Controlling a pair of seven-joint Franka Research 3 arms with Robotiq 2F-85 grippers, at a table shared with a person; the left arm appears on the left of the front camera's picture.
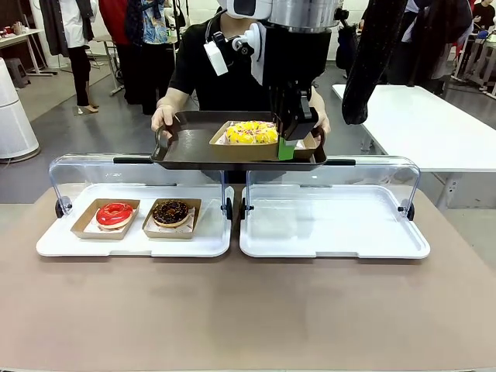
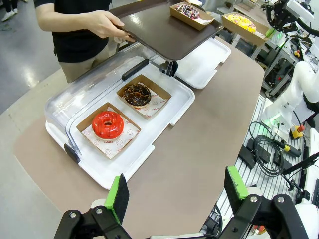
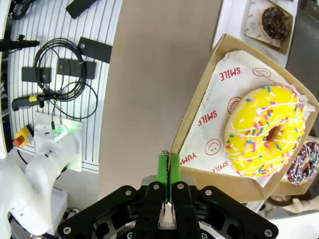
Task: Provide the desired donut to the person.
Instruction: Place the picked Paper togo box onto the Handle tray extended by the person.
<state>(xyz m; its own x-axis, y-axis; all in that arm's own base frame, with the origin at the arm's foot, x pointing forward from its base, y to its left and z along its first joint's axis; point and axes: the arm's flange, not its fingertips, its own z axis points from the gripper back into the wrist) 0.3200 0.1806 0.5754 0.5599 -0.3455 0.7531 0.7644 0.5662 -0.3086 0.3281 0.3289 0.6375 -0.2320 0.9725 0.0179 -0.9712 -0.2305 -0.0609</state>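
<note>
A yellow sprinkled donut lies in a brown paper box. My right gripper is shut on the near wall of that box. It holds the box over the dark tray that the person in black carries with both hands behind the display cases. A chocolate sprinkled donut in its own box sits on that tray. Whether the yellow donut's box rests on the tray I cannot tell. My left gripper hangs open over the brown table, with nothing between its fingers.
Two white display trays with raised clear lids stand side by side on the table. The left tray holds a red glazed donut and a chocolate donut. The right tray is bare.
</note>
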